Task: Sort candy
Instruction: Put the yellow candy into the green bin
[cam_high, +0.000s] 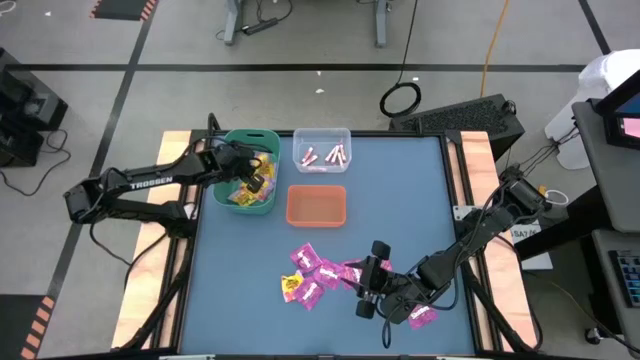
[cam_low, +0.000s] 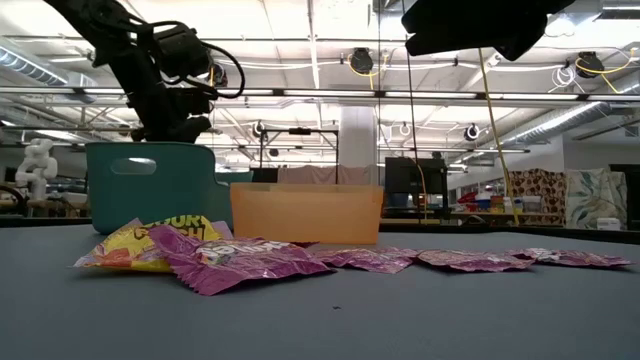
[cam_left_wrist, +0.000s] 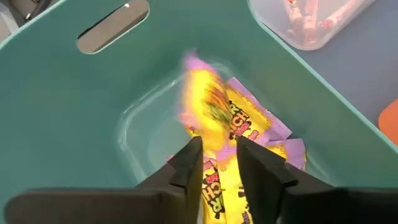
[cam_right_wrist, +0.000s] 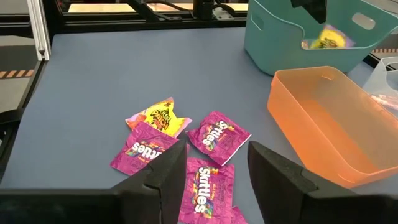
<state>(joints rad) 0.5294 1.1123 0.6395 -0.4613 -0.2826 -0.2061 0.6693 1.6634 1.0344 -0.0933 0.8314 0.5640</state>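
The left end effector (cam_left_wrist: 217, 158) hangs over the teal bin (cam_high: 262, 140) at the tabletop's far left, fingers parted, a yellow packet (cam_left_wrist: 208, 102) dropping free. Best to lift straight clear. The right end effector (cam_right_wrist: 211, 171), fingers apart, hovers over the pink packets (cam_right_wrist: 214, 137) near the front edge.

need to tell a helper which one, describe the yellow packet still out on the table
Start at the empty orange bin mid-table, then drop to the candy pile in front of it. At the pile's left edge lies the yellow packet, partly under magenta Skittles packets; it is the only yellow one there.
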